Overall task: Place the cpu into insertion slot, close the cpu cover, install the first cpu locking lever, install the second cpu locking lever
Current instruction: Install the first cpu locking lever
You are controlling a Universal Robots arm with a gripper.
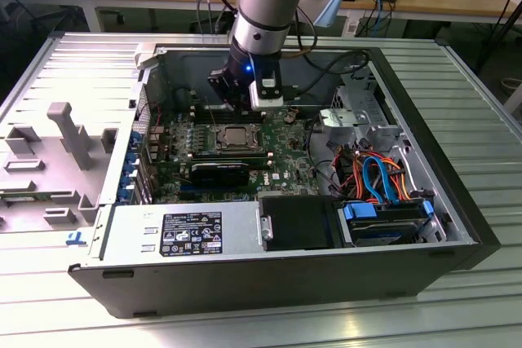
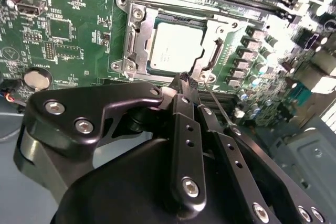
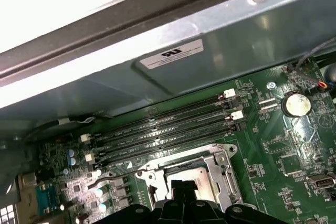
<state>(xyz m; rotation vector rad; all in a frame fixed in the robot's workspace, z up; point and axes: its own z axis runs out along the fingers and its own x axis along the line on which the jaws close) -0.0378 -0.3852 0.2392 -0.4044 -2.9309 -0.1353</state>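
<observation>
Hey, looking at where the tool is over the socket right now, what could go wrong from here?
The tool hangs right at the edge of the insertion slot, with the cpu seated and the cpu cover down over it. A slight misjudged descent could press on the cover or chip instead of a lever.

A thin lever rod runs beside the tool's fingers; it could slip off them or spring back.

The memory slots lie close by, so a sideways sweep might clip them.

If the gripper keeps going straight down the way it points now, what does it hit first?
Most likely the cpu cover at its near edge, since the gripper hangs just over that side of the insertion slot. Depth is unclear, so the green board beside it is possible.
</observation>
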